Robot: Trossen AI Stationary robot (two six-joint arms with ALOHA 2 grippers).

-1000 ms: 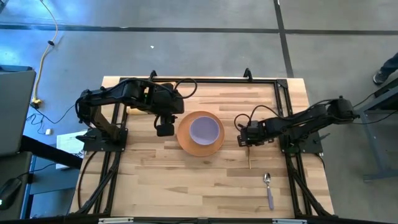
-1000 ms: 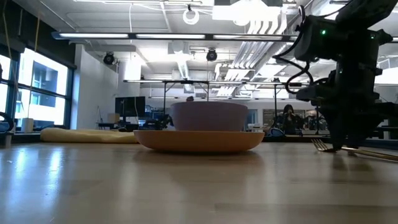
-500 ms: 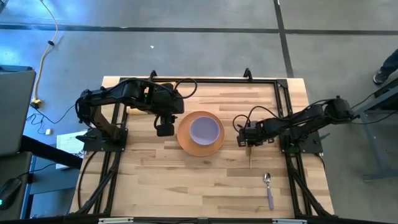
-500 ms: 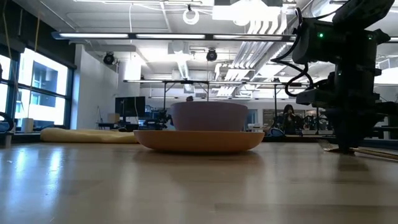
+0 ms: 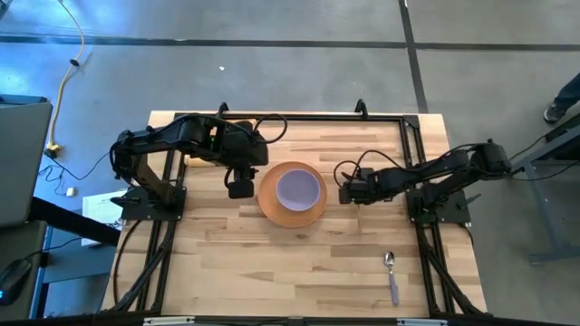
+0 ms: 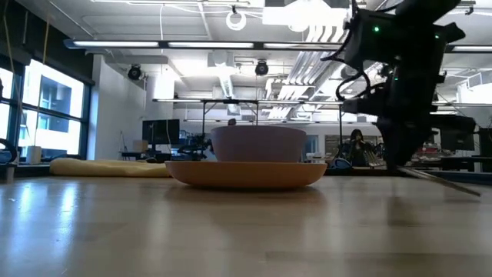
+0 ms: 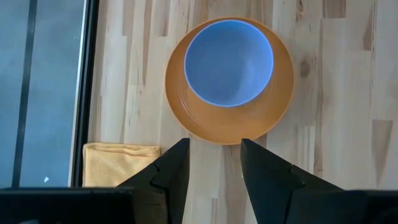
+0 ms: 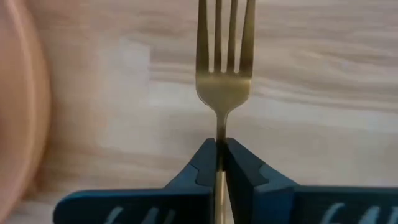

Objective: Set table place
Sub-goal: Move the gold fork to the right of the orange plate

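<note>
An orange plate (image 5: 292,215) sits mid-table with a pale blue bowl (image 5: 299,187) standing in it. Just right of the plate, my right gripper (image 5: 347,193) is shut on a gold fork (image 8: 224,74), whose tines point toward the table's far edge. The fork's handle (image 6: 442,183) shows in the low view as a thin slanting rod. My left gripper (image 7: 211,163) hangs open just left of the plate, with nothing between its fingers. My right gripper pinches the fork's neck (image 8: 219,132), just behind the tines, between its two fingers. The fingers come from above, pointing down, one on each side of the neck. The tines stick out beyond the fingers over the wood. Whether the handle's end rests on the table, I cannot tell.
A silver spoon (image 5: 391,274) lies near the table's front right corner. A folded yellow cloth (image 7: 121,163) lies at the far left under my left arm. Black rails (image 5: 412,149) frame the table (image 5: 272,263). Bare wood lies in front of the plate.
My right gripper has taken hold of the fork and moved toward the plate and slightly toward the far edge. The fork has gone with it: its handle no longer lies on the wood where it lay a second ago.
</note>
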